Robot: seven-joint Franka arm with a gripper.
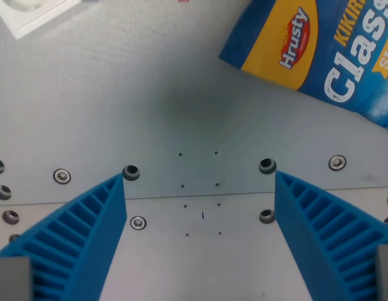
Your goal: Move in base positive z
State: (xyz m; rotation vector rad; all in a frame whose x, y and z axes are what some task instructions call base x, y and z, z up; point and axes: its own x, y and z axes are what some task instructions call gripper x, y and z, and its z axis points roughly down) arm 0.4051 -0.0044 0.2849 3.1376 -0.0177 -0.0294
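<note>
My gripper (200, 188) is open and empty, with its two blue ribbed fingers (87, 232) at the lower left and lower right of the wrist view. It hangs over a bare grey metal table (181, 94) with bolt holes and small screw holes between the fingers. Nothing is between the jaws.
A blue and yellow snack bag (319, 50) labelled Hrusty lies at the wrist view's upper right. A white block (34, 15) sits at the upper left corner. Bolts (62, 175) and a plate seam run across the table under the fingers.
</note>
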